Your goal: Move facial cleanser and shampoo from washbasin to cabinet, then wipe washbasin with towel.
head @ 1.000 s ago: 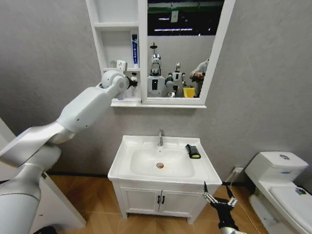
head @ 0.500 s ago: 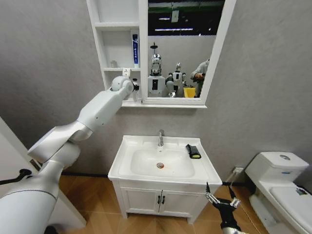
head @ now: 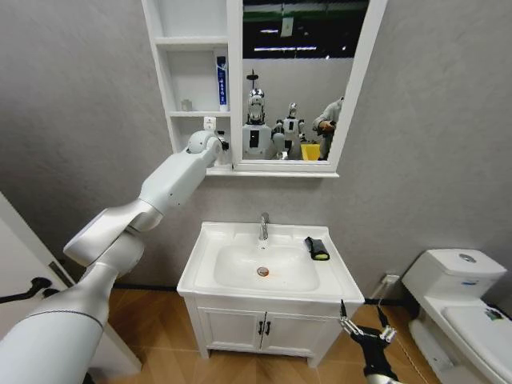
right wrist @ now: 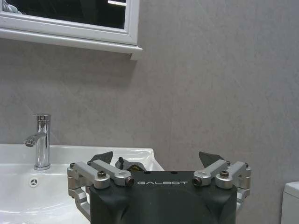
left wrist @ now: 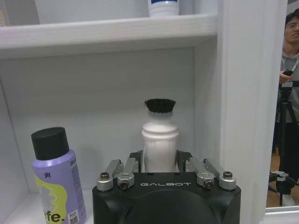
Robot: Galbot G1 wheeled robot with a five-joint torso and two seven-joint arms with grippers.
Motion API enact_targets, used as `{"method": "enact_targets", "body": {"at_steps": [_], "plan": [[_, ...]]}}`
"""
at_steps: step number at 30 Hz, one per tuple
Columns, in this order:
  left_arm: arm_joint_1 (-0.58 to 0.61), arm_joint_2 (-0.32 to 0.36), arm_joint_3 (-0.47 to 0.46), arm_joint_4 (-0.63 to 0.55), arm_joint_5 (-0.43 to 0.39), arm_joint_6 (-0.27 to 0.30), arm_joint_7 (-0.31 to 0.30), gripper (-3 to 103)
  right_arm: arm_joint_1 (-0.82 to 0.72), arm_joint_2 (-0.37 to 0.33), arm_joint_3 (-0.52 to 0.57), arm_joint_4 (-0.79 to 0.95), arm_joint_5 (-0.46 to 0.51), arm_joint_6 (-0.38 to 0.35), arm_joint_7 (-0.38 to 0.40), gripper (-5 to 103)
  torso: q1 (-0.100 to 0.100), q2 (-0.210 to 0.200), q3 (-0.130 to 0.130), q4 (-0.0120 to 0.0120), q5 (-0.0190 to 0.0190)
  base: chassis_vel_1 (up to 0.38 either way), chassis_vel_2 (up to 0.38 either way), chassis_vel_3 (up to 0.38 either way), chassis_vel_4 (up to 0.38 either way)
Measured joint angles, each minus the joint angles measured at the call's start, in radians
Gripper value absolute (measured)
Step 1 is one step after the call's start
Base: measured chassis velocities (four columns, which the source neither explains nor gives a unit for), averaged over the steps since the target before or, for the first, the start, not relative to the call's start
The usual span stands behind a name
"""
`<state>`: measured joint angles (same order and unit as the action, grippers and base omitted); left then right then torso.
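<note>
Cabinet [head: 192,112]: three open compartments left of the mirror [head: 300,80]; the lowest one is narrow, walled by the mirror frame on one side.
Left hand [left wrist: 161,170]: reaching into that lowest compartment, fingers set close on either side of the white bottle [left wrist: 160,140]; whether they press on it cannot be told.
White bottle: upright, black bristles on top, near the frame-side wall of the compartment.
Purple bottle [left wrist: 56,179]: upright beside it, apart, nearer the other wall.
Blue-and-white tube [head: 221,82]: standing on the middle shelf, by the mirror frame.
Right hand [head: 364,324]: low, off the front right corner of the washbasin [head: 200,268], fingers spread apart, holding nothing.
Towel [head: 317,248]: lying on the washbasin's flat rim, right of the tap [head: 263,226].
Room: grey wall, wood floor, toilet [head: 456,300] to the right, well apart from the washbasin.
</note>
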<state>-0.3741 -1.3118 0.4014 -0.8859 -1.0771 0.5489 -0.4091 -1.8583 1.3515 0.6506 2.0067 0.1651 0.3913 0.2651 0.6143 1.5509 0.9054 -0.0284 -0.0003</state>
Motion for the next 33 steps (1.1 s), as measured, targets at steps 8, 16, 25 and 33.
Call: {"method": "enact_targets", "body": {"at_steps": [8,16,25,33], "plan": [[0.061,0.112,0.006,-0.177,-0.039,0.008,-0.029,69,0.002,-0.002,-0.003,-0.003,0.0,-0.001,0.0,100,0.0,0.0,0.0,0.0002,0.0001,0.0,0.0,0.0,0.0],[0.218,0.302,-0.001,-0.58,-0.11,0.007,-0.112,95,0.011,0.0,-0.009,-0.011,-0.004,0.0,0.001,100,0.0,0.0,0.0,-0.0004,0.0003,0.0,0.0,0.0,0.0],[0.652,0.623,-0.115,-1.019,-0.025,-0.141,-0.094,100,0.03,0.013,0.003,-0.033,-0.062,0.0,0.066,100,0.0,0.0,0.0,0.0004,-0.0002,0.0,0.0,0.0,0.0],[1.327,0.787,-0.626,-1.234,0.181,-0.227,-0.039,100,0.035,0.007,0.015,-0.026,-0.067,0.006,0.078,100,0.0,0.0,0.0,0.0003,0.0006,0.0,0.0,0.0,0.0]]}}
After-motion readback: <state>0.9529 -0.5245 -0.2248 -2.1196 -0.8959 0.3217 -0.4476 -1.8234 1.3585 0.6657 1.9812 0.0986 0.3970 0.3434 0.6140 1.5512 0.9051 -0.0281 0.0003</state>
